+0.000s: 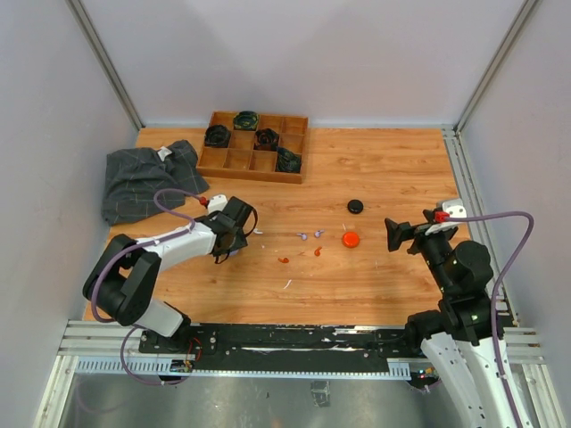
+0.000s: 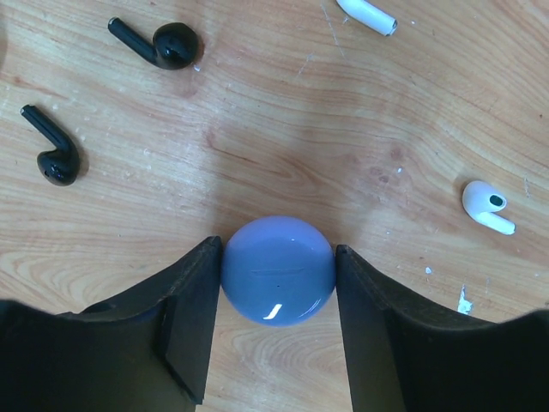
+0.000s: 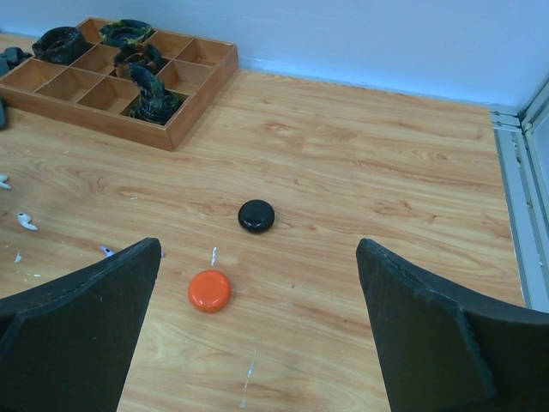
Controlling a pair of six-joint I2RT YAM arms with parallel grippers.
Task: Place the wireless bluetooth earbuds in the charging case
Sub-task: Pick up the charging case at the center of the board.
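My left gripper (image 2: 277, 247) is shut on a round lilac-blue charging case (image 2: 276, 269) lying on the wooden table, one finger pressed to each side of it. Two black earbuds (image 2: 163, 43) (image 2: 53, 154) lie beyond it to the left, and two white earbuds (image 2: 487, 206) (image 2: 367, 15) to the right. From above, the left gripper (image 1: 234, 234) is at mid-left. Lilac earbuds (image 1: 303, 235) and orange-red earbuds (image 1: 318, 251) lie at the table's middle. My right gripper (image 3: 259, 249) hangs open above the table, with an orange case (image 3: 210, 290) and a black case (image 3: 256, 215) ahead of it.
A wooden compartment tray (image 1: 230, 159) holding dark coiled things stands at the back. A grey cloth (image 1: 143, 178) lies at the back left. A metal rail (image 1: 464, 187) runs along the table's right edge.
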